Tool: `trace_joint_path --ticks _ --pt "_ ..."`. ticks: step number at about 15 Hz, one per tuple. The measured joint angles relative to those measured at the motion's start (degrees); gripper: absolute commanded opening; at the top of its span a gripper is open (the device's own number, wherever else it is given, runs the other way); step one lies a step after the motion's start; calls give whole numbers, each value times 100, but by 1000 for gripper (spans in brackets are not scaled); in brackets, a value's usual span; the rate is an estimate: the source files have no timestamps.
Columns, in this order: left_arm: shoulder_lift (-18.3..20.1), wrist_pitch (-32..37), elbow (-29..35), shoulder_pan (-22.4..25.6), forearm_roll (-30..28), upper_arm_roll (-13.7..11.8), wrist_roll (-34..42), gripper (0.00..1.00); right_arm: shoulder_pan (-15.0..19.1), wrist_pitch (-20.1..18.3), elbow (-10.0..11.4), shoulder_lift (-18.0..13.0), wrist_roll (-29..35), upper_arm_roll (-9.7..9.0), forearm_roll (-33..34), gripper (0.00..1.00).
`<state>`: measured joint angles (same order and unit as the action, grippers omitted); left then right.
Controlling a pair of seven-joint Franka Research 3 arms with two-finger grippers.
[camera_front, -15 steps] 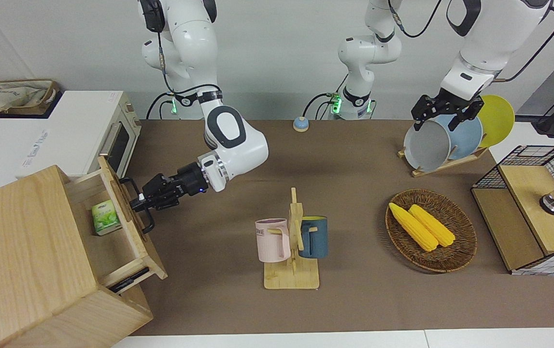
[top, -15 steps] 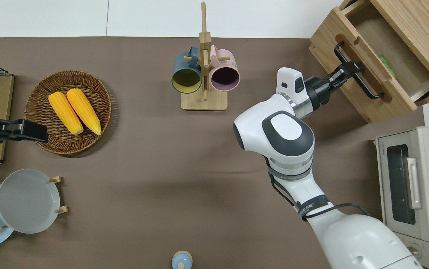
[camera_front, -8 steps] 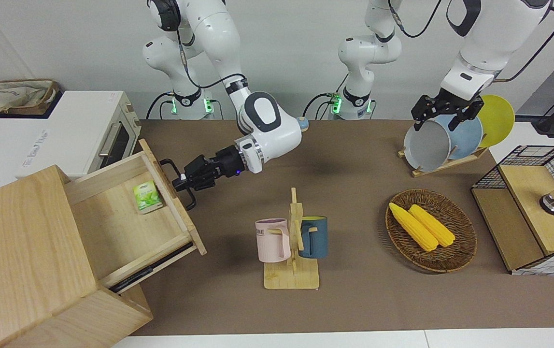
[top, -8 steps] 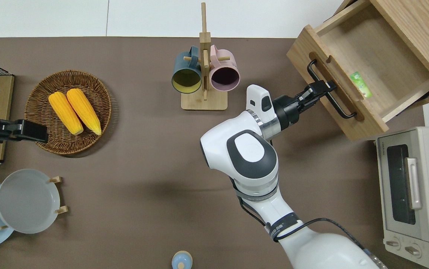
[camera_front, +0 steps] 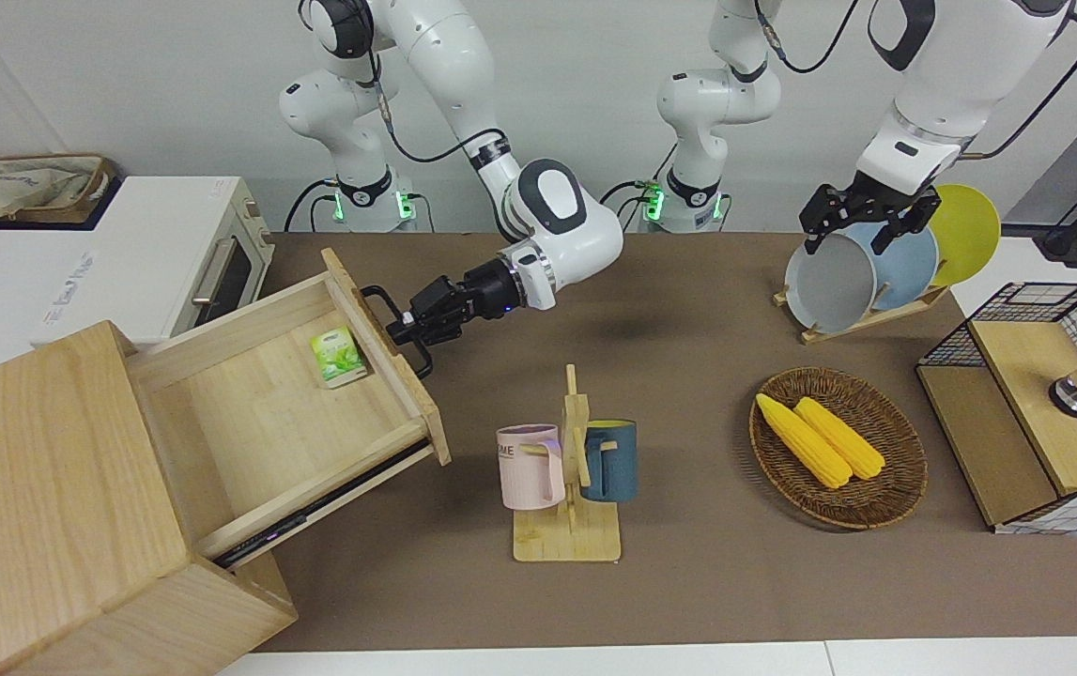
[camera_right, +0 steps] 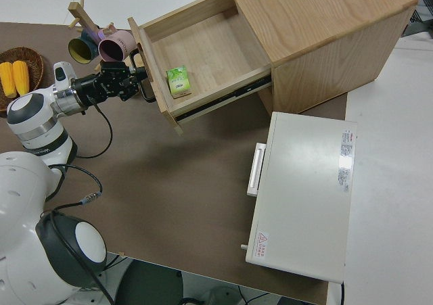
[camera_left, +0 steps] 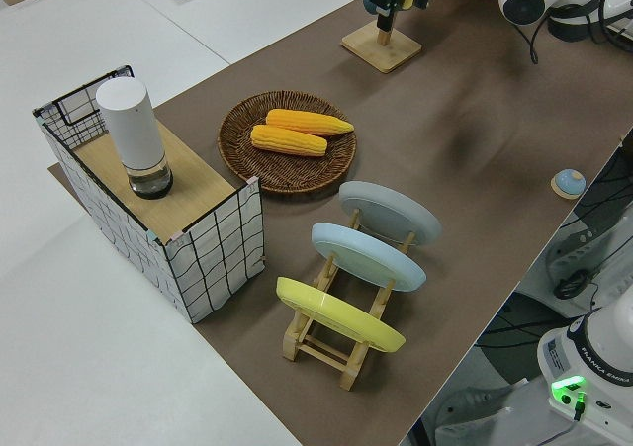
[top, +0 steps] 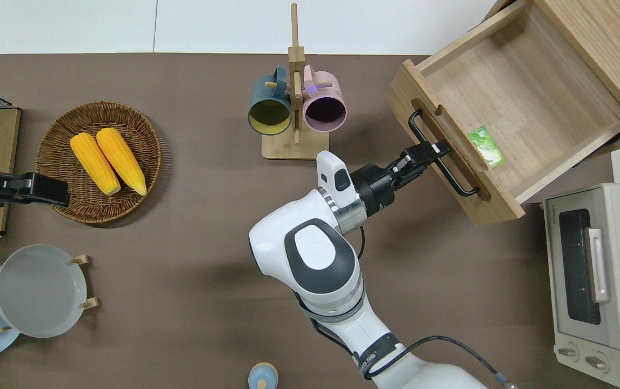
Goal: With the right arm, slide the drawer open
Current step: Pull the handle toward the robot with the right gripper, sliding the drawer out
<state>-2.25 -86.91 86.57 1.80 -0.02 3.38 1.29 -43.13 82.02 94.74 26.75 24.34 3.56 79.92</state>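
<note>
Front view: the drawer [camera_front: 284, 413] stands pulled well out of the box [camera_front: 50, 488] at the right arm's end of the counter [camera_front: 688, 582]. The right end effector [camera_front: 404, 329] is clamped on the black handle [camera_front: 397, 330] of its front panel. A green packet [camera_front: 338, 357] lies inside, against that panel. The left arm is parked.

Overhead view: the right end effector [top: 433, 152] grips the handle [top: 442, 160] at mid-length; the drawer [top: 515, 102] extends away from it toward the box [top: 607, 38].

Right side view: the end effector [camera_right: 140, 86] meets the drawer [camera_right: 203, 55] front; the oven [camera_right: 304, 197] stands nearer the robots.
</note>
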Motion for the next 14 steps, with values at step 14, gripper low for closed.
trace_joint_path --ticks 14 --pt "0 0 0 0 0 0 0 993 -171 -155 -91 -5 -13 1 1 985"
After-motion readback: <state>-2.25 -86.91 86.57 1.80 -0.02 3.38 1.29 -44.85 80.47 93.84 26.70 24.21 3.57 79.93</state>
